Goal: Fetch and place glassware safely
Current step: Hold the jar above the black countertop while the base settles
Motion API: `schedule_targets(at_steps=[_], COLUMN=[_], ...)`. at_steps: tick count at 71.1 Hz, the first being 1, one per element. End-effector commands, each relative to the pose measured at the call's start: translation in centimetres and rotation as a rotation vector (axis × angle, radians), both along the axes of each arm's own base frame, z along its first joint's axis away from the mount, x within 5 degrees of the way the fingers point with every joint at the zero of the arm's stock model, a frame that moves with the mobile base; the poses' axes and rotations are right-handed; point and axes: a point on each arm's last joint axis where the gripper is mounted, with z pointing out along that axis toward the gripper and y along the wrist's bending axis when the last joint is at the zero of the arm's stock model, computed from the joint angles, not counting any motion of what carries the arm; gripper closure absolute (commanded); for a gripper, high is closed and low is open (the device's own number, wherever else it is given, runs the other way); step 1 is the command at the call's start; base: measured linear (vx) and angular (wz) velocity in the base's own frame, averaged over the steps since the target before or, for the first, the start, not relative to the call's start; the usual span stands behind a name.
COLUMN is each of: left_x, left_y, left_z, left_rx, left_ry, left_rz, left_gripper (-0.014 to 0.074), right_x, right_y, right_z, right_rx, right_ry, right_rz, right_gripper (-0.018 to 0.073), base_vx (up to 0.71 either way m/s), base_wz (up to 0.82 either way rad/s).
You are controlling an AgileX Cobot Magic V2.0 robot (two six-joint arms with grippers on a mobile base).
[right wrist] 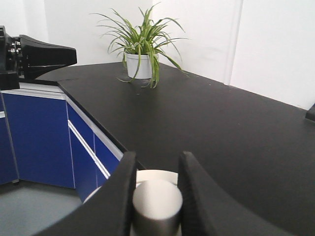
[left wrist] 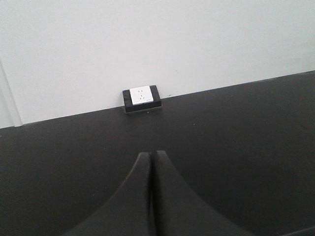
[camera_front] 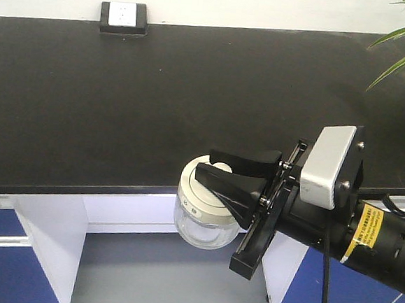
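The right gripper (camera_front: 207, 164) clamps its two black fingers on the central knob (right wrist: 157, 201) of a cream-white lid (camera_front: 197, 201). The small clear glass jar (camera_front: 201, 227) hangs beneath it by that knob alone. From the front of the room, the jar sits in the air at the front lip of the black counter (camera_front: 157, 106), its glass belly showing below the edge line. From here one cannot tell whether any of it is over the worktop. Nothing supports it from under.

The grip is narrow and high, so the step in hand looks like the carry onto the counter. To do it well, the arm should travel slowly and level, keeping the lid flat so the body does not swing or slip free of the lid. The base must clear the counter edge before the arm goes forward. The jar should then come down upright on open worktop, well in from the lip. The fingers should part only once the glass bears its own weight.

Further out, the left gripper (left wrist: 151, 155) is pressed closed on nothing, pointing across the counter at a wall socket (left wrist: 141, 97). A potted plant (right wrist: 140, 54) stands at the counter's far end, well apart from the jar. Blue cabinets (right wrist: 34, 137) run below.
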Motion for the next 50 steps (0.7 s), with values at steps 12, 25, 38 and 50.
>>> schedule_targets(at_steps=[12,25,38,50], left_x=[-0.03,-0.03,-0.03,-0.03], left_y=[-0.12,-0.12,-0.12,-0.12], left_z=[1.57,1.57,1.57,1.57], left_rx=[-0.017,-0.017,-0.017,-0.017], left_ry=[-0.099,-0.099,-0.099,-0.099], left_rz=[-0.010,-0.010,-0.010,-0.010], left_gripper=[0.0603,0.0603,0.0603,0.0603], right_x=[-0.28,-0.28,-0.28,-0.28], right_y=[0.08,0.08,0.08,0.08], right_z=[2.14,2.14,2.14,2.14], right_rx=[0.110,0.110,0.110,0.110], right_ry=[-0.061,-0.061,-0.061,-0.061], right_rz=[0.030,0.030,0.030,0.030], right_gripper=[0.0563,0.0563,0.0563,0.0563], base_vx=[0.14,0.15,0.15,0.15], base_wz=[-0.02,0.08,0.09,0.10])
